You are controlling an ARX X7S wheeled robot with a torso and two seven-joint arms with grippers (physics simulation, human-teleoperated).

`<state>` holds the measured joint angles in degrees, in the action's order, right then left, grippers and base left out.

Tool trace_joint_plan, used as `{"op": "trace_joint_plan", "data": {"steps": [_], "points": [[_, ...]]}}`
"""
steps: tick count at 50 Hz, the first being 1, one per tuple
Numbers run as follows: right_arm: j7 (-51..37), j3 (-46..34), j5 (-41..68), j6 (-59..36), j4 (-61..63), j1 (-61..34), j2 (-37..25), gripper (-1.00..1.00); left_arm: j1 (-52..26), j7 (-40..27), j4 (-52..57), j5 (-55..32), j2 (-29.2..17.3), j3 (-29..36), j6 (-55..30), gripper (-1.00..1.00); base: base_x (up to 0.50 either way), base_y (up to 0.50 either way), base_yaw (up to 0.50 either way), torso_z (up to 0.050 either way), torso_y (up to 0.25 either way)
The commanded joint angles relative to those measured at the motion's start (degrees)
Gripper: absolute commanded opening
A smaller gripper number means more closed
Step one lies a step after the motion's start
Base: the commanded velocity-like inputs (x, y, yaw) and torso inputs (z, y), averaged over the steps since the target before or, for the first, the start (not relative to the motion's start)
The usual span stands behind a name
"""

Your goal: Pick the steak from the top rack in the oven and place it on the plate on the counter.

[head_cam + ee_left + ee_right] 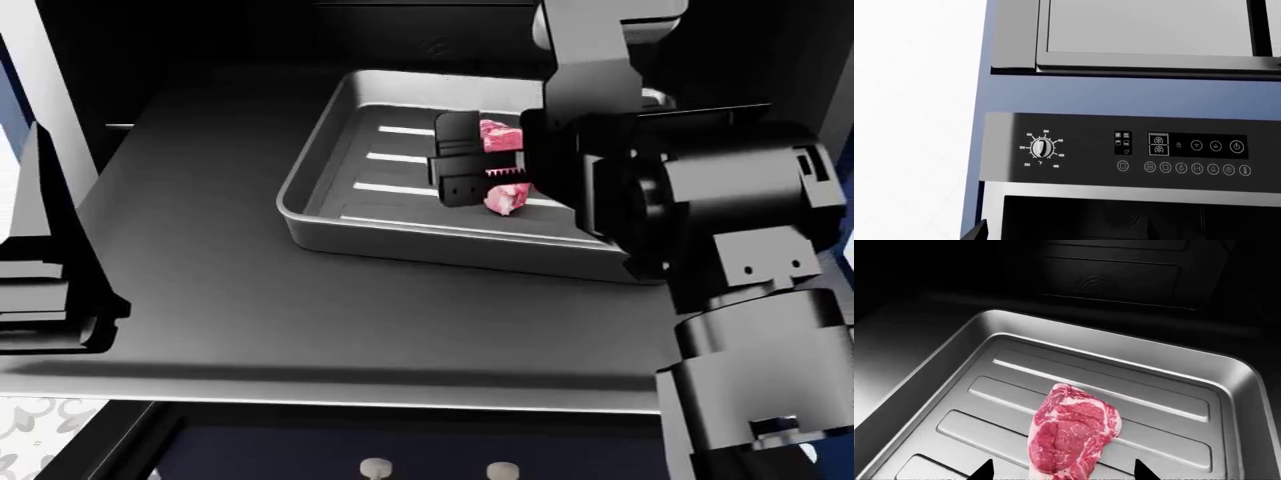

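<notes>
Right wrist view: the steak (pixel 1073 432) lies flat on the ribbed floor of the grey tray (pixel 1227 375), between the two dark fingertips (pixel 984 471) that rise at the picture's lower edge.
Steak, head view: the steak (pixel 501 137) shows red-pink in two patches, above and below the right hand (pixel 475 168), which crosses in front of it.
Right hand: fingers apart, one on each side of the meat and not yet pressing it; I judge this the approach to a grasp, with the closing not yet done.
Why the tray: it rests on a dark rack inside the oven (pixel 200 250), so the arm must reach in from the front and come down over the tray's raised wall.
Left hand: partly seen at the left edge of the head view, outside the tray; its camera faces the oven's control panel (pixel 1134 150) with a dial (pixel 1041 147) and a row of touch icons.
Hidden: the steak's middle, behind the hand in the head view; the fingers' roots, cut off in the wrist view.
Not in view: the plate, and the table that carries it.
Hard to make out: the oven's back wall, almost black.
</notes>
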<state>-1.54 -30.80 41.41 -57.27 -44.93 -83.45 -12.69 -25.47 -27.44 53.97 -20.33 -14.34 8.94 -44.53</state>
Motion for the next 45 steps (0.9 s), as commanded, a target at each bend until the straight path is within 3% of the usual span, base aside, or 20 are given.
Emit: {"op": "trace_joint_plan", "data": {"steps": [1, 45], "points": [[0.21, -0.27, -0.19, 0.69, -1.01, 0.33, 0.23, 1.0, 0.15, -0.38, -0.25, -0.37, -0.24, 0.15, 0.41, 1.0, 0.0, 0.0, 0.0, 0.0, 0.0], [5.53, -4.05, -4.17, 7.63, -14.85, -2.74, 4.44, 1.0, 3.04, -0.03, -4.29, 0.01, -1.33, 1.53, 7.33, 1.0, 0.0, 0.0, 0.0, 0.0, 0.0]]}}
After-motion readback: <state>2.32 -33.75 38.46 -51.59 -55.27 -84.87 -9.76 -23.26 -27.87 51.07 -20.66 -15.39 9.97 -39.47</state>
